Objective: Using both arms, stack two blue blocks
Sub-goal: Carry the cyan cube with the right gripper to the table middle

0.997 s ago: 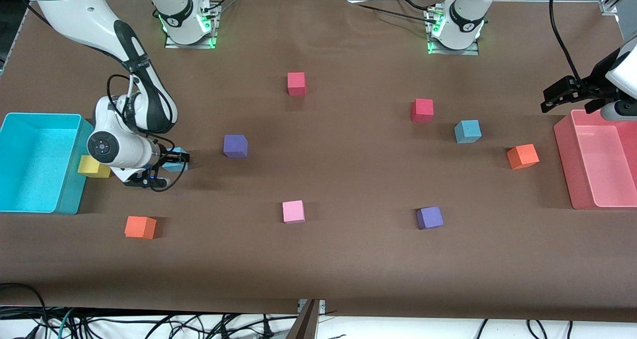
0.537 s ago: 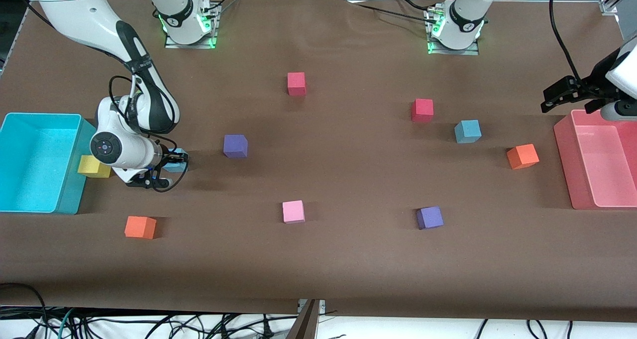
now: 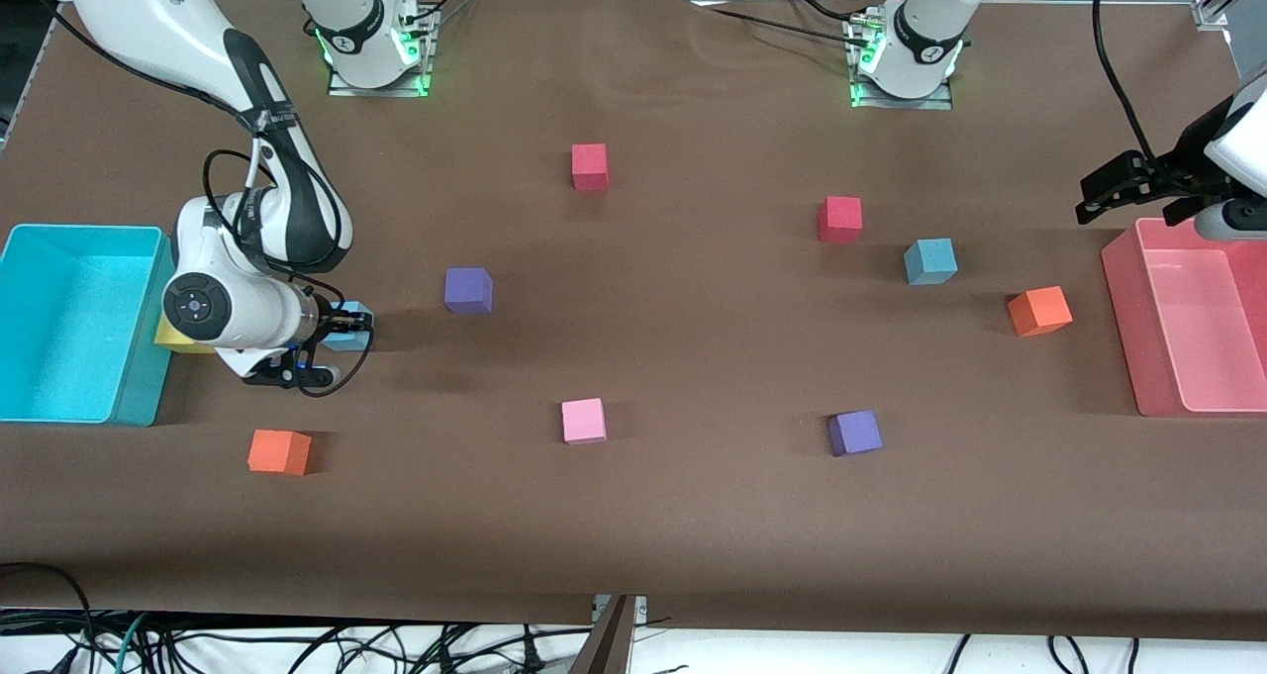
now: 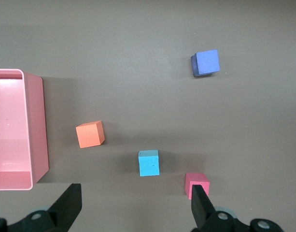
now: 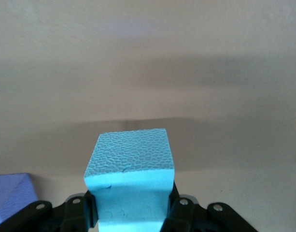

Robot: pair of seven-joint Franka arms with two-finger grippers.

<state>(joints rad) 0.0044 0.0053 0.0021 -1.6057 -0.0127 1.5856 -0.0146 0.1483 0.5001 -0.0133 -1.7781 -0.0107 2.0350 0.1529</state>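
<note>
With the right gripper [image 3: 332, 330] clenched on one blue block [image 5: 130, 180] just above the worktop near its right-arm edge, beside the cyan bin [image 3: 74, 323], the pick looks done — next comes carrying it to the second blue block [image 3: 930, 261] near the left-arm edge, where the left gripper [image 4: 133, 205] waits, jaws spread, beside the pink bin [image 3: 1183, 318]

Brown-covered table [image 3: 693, 535] carries: cyan bin [image 3: 59, 323] at right arm's end with yellow cube [image 3: 170, 335] touching it, pink bin [image 3: 1188, 318] at left arm's end, loose blue block [image 3: 930, 261], two red, two orange, two purple, one pink cube.
</note>
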